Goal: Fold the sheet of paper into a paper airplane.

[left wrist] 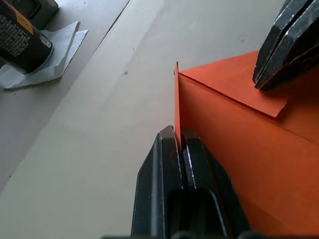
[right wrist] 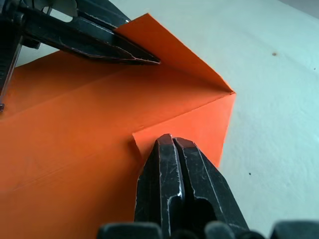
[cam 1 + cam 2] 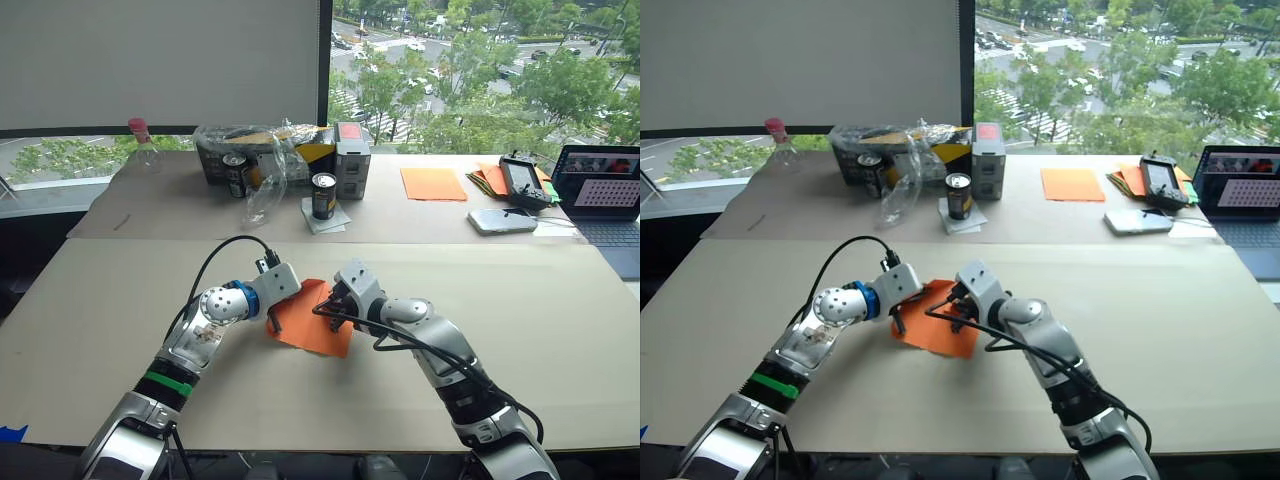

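Left wrist view | left pincer clamps sheet of paper (raised edge) | right pincer closed, pressing it

Silver metal arms carry loose black cables; the left arm has blue and green rings, and each tool has black fingers.

Bare table lies open all around the sheet of paper — cans, a bottle, a box and a laptop stand well apart along the far edge.
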